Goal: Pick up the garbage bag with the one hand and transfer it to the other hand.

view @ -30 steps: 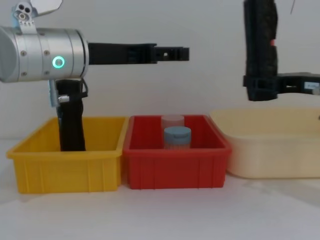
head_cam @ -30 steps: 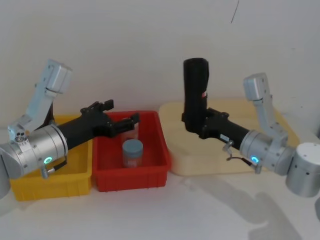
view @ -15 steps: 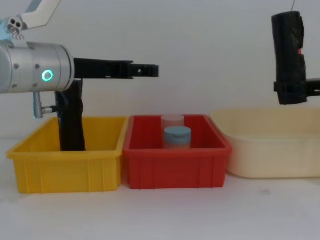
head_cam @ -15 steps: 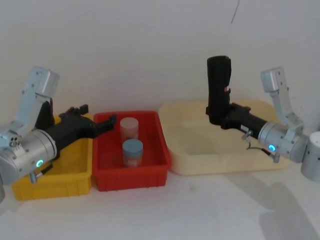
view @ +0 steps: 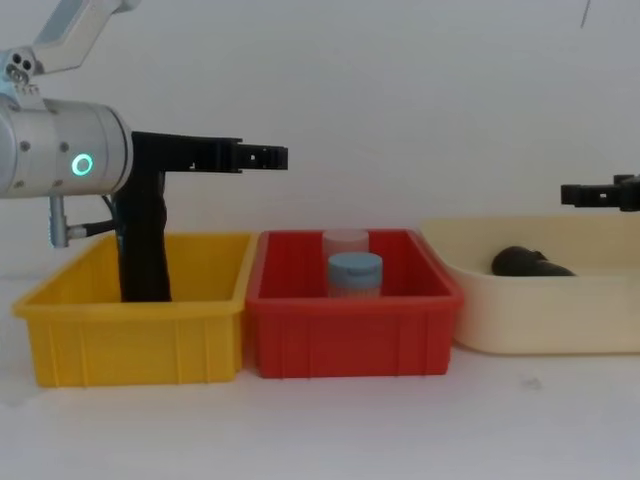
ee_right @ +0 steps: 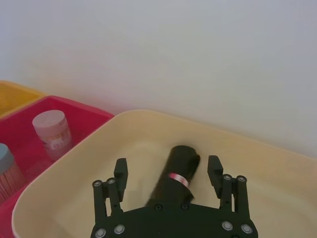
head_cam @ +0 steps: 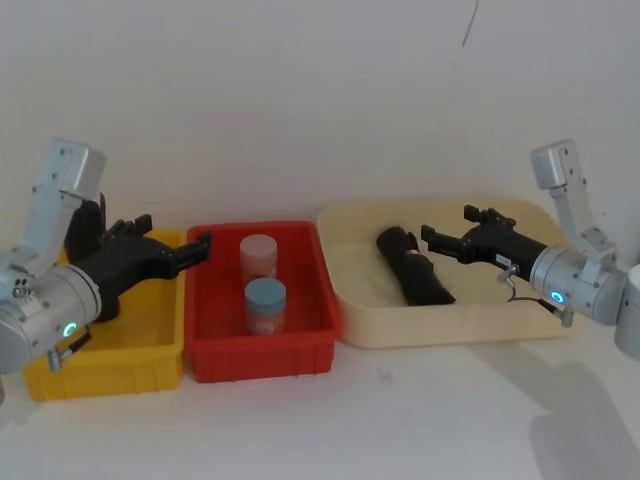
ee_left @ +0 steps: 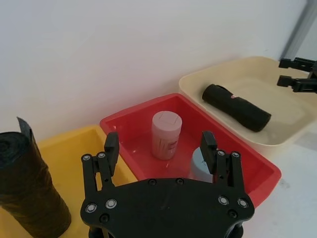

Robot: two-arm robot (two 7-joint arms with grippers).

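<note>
Since the frame half a second ago, the garbage bag (head_cam: pixel 413 265) (a smooth black cylindrical roll of plastic with a small red side mark) has left the right gripper (head_cam: pixel 445 230). It now lies on its side on the floor of the cream plastic tub (head_cam: pixel 450 330), towards the tub's left half. The right gripper, a black two-finger unit on a silver wrist with a bluish ring light, hovers over the tub just right of the roll, fingers apart and holding nothing.

The right wrist view resolves the red mark. The chest view adds the height relation: gripper above the tub rim, roll's dark end below it.

The left gripper (head_cam: pixel 175 238) (green ring light) hangs with fingers spread and empty over the meeting edges of the yellow plastic bin (head_cam: pixel 150 370) and the red plastic bin (head_cam: pixel 300 350). A thinner black roll (view: pixel 143 250) stands upright in the yellow bin.
</note>
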